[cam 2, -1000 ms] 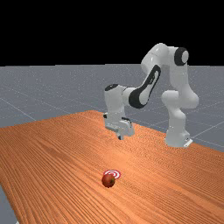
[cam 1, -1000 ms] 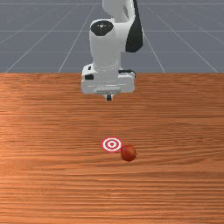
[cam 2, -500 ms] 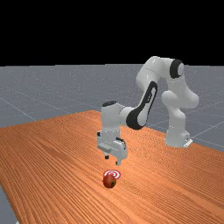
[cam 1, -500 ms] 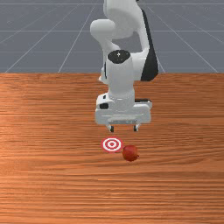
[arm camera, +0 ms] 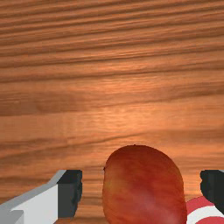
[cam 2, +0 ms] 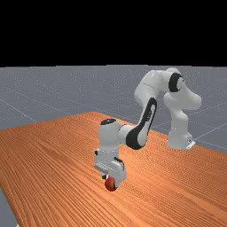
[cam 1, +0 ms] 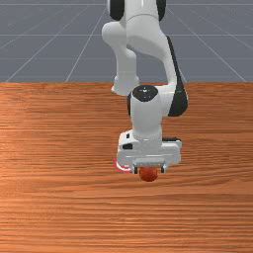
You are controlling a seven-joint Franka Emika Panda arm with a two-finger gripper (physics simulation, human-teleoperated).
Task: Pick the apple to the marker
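The claw (cam 1: 148, 170) is low over the apple (cam 1: 148, 174), its two dark fingertips (arm camera: 71, 193) standing apart on opposite sides of the fruit. In the wrist view, wood shows between the apple and each fingertip, so neither side touches it. The red apple rests on the surface (cam 1: 59, 202), in the front view right of the middle and toward the near side of the claw, its upper part covered there by the claw.

The round red and white marker (cam 1: 119, 167) lies flat just beside the apple, to the front view's left and slightly farther back. The claw covers much of it in that view. In the wrist view, part of its rings shows between the apple and one fingertip. In the far view, the arm (cam 2: 149, 117) reaches from its base at the right toward the left, bending down to the apple.
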